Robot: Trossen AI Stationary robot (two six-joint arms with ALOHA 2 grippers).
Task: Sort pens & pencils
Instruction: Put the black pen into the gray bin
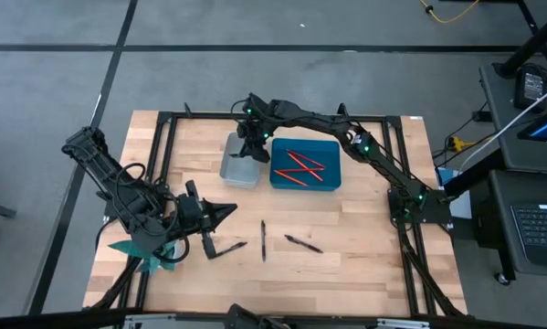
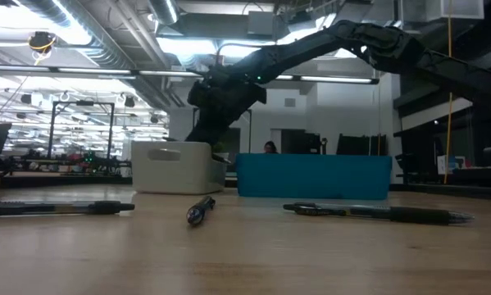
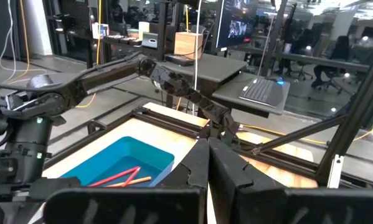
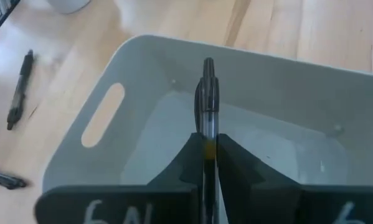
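My right gripper (image 4: 207, 146) hangs over the pale grey bin (image 4: 142, 74), shut on a black pen (image 4: 208, 93). From above, this gripper (image 1: 250, 146) sits over the bin (image 1: 239, 164) at the table's far side. The blue bin (image 1: 305, 166) beside it holds red pencils (image 1: 300, 167). Three black pens lie flat on the wood near the front: one (image 1: 227, 247), a second (image 1: 263, 239) and a third (image 1: 302, 243). My left gripper (image 1: 226, 211) is shut and empty, hovering left of those pens; its fingers (image 3: 208, 155) point toward the right side. My right gripper pinches the black pen's barrel (image 4: 207, 127) between its two fingers, coming from above and pointing down into the grey bin. The pen lies along the fingers and sticks out past their tips. It is lifted clear above the bin's floor.
A black metal frame (image 1: 173, 137) borders the table on the left, far and right sides. A teal object (image 1: 141, 249) lies under the left arm. In the low view the grey bin (image 2: 175, 168) and blue bin (image 2: 311, 176) stand behind the loose pens (image 2: 200, 210).
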